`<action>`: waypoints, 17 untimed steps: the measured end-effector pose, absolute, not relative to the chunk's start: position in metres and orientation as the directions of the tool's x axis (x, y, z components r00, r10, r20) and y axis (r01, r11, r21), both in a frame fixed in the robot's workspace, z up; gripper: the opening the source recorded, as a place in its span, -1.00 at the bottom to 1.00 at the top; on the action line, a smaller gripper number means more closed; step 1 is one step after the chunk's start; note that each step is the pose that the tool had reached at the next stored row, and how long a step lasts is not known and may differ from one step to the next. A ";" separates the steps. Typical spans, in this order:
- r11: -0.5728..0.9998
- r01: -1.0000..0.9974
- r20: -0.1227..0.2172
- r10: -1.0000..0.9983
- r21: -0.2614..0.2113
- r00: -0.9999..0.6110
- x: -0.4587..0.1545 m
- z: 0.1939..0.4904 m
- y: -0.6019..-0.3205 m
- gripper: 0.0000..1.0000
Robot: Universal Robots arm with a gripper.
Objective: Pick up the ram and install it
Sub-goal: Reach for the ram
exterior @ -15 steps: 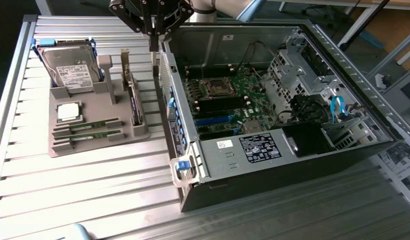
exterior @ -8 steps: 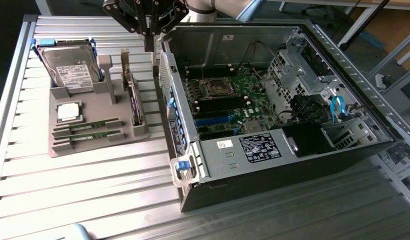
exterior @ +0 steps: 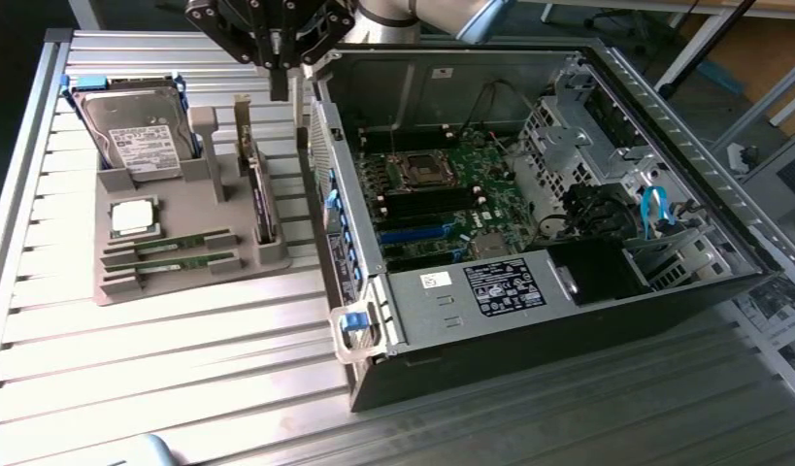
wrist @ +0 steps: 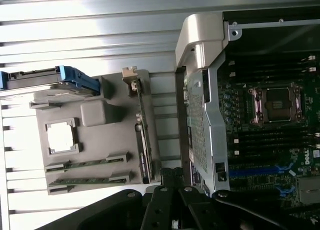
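Two ram sticks lie side by side in the grey tray's slots, one just behind the other. Each is a thin green board with small black chips. My gripper hangs high above the back of the gap between the tray and the open computer case. Its black fingers are shut with nothing between them. It is well away from both sticks.
The grey tray also holds a hard drive, a square silver processor and an upright card. The open case shows its motherboard with an empty processor socket.
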State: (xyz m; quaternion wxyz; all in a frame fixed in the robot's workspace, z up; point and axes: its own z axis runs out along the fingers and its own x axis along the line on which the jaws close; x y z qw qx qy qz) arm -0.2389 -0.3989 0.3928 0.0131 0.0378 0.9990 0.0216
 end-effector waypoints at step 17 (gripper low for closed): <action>0.996 0.075 -0.025 0.076 0.044 -0.997 -0.263 0.393 -0.399 -0.79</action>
